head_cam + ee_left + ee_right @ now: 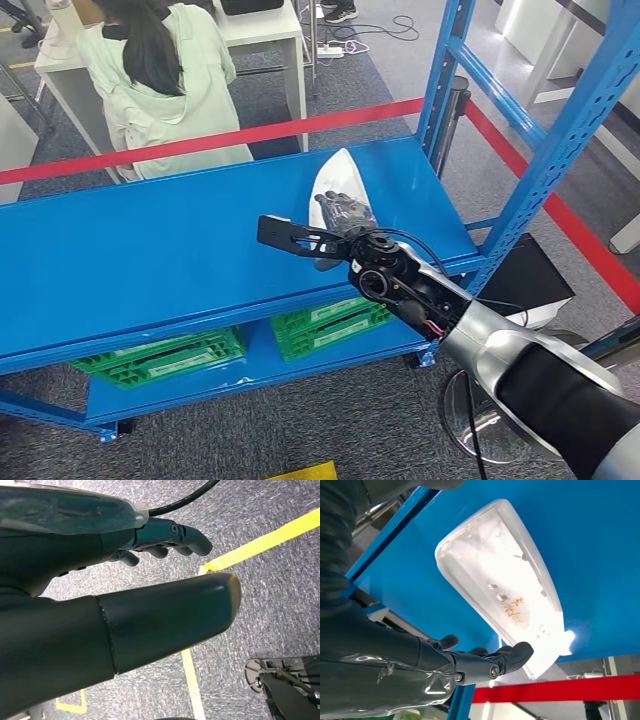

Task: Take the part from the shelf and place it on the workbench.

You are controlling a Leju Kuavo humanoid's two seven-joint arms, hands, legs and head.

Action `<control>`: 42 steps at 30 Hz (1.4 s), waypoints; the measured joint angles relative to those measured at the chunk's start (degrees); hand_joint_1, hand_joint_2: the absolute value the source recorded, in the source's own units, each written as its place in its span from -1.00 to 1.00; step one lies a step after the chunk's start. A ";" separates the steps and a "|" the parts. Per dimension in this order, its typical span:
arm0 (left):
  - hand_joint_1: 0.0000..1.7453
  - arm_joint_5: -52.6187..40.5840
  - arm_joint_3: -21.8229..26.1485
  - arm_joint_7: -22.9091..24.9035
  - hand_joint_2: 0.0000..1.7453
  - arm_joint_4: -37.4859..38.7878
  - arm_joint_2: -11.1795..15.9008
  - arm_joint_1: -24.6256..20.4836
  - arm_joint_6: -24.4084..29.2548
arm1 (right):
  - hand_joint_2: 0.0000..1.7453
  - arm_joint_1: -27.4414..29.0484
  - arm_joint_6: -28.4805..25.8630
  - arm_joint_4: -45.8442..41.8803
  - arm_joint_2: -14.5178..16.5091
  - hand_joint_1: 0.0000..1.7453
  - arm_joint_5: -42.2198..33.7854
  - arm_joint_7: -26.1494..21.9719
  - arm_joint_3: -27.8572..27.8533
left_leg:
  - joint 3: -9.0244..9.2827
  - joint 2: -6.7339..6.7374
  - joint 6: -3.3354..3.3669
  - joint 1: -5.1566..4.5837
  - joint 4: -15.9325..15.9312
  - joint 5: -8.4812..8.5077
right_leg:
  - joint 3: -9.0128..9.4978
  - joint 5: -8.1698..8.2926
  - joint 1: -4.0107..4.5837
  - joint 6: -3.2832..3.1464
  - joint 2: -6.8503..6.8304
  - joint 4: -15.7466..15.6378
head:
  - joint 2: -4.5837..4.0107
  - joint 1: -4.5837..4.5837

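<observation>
A white, teardrop-shaped plastic part (pixel 341 178) lies on the blue top shelf (pixel 151 250), near its right end. My right hand (pixel 345 212) reaches over the shelf's front edge and hovers at the near end of the part, fingers spread and holding nothing. In the right wrist view the part (pixel 505 580) lies flat on the blue surface, with orange writing on it, and my dark fingers (pixel 490 662) stretch out beside it without closing on it. My left hand (pixel 166 537) hangs over grey carpet, fingers loosely curled and empty.
A blue upright post (pixel 558 150) stands right of the part. Green crates (pixel 324 325) sit on the lower shelf. A red barrier tape (pixel 226 138) runs behind the shelf, and a person in a pale green top (pixel 162 80) sits beyond it. Yellow floor lines (pixel 260 542) mark the carpet.
</observation>
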 joint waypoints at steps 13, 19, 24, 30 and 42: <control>-1.00 -0.23 0.00 0.22 -1.00 0.00 0.00 -0.01 0.38 | 1.00 -0.06 -4.77 4.05 0.00 -1.00 -2.74 -2.07 0.15 | -0.01 -0.01 0.00 0.00 0.00 0.00 | 0.00 0.00 -0.01 0.00 -0.01 0.00 | 0.00 -0.01; -1.00 -0.44 0.00 0.58 -1.00 0.00 0.00 -0.32 0.34 | 1.00 -0.40 -5.44 6.31 0.00 -1.00 -3.43 -2.96 0.04 | -0.01 -0.01 0.00 0.00 0.00 0.00 | 0.01 0.00 -0.01 0.00 -0.01 0.00 | 0.00 -0.01; -1.00 -0.44 0.00 0.59 -1.00 0.00 0.00 -0.37 0.32 | 1.00 -0.63 -5.46 7.79 0.00 -1.00 -3.57 -3.18 0.04 | -0.01 -0.01 0.00 0.00 0.00 0.00 | 0.01 0.00 0.00 0.00 -0.01 0.00 | 0.00 -0.01; -1.00 -0.57 0.00 0.59 -1.00 0.00 0.00 -0.38 0.08 | 1.00 -0.83 -5.76 9.63 0.00 -1.00 -4.61 -4.96 0.04 | -0.01 -0.01 0.00 0.00 0.00 0.00 | 0.02 0.00 -0.01 0.00 -0.01 0.00 | 0.00 0.00; -1.00 -1.46 -0.02 0.73 -1.00 0.00 0.00 -0.76 -0.29 | 1.00 -1.17 -6.34 13.79 0.00 -1.00 -5.65 -8.99 -0.01 | 0.02 -0.01 0.01 0.00 0.00 0.00 | 0.05 0.02 -0.01 0.01 -0.02 0.00 | 0.00 -0.01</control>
